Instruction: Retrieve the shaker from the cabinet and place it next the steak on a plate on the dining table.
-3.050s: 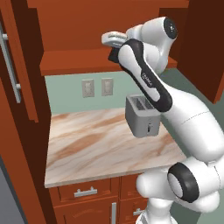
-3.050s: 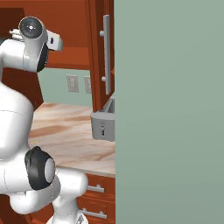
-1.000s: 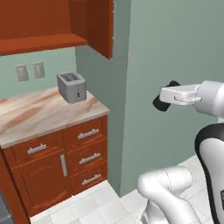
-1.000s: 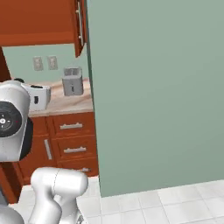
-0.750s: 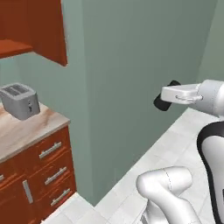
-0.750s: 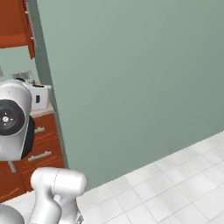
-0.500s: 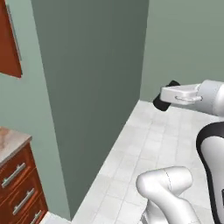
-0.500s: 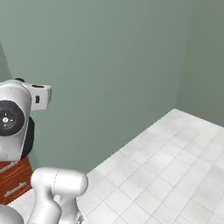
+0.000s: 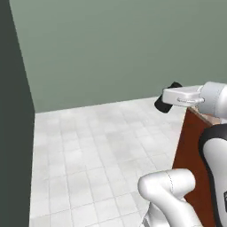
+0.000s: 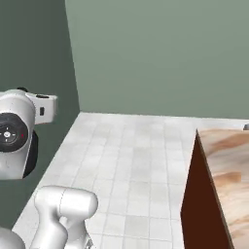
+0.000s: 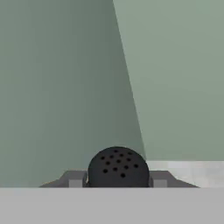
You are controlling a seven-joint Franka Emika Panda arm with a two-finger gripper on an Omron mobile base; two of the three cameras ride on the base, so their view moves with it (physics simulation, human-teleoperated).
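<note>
Your gripper (image 11: 118, 180) has its two fingers (image 11: 73, 178) clamped against either side of the shaker (image 11: 118, 168), whose black perforated top faces the hand camera. In the left base view, the shaker (image 9: 167, 99) is held high above the white tiled floor (image 9: 88, 150), beside the dining table (image 10: 228, 165) with green walls (image 9: 111, 48) ahead.

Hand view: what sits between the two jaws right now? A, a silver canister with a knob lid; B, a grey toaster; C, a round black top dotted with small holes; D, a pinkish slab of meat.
C: in the hand view the shaker shows its black perforated top between the gripper jaws, which stand close against its two sides, with plain green walls and a strip of tiled floor behind.
</note>
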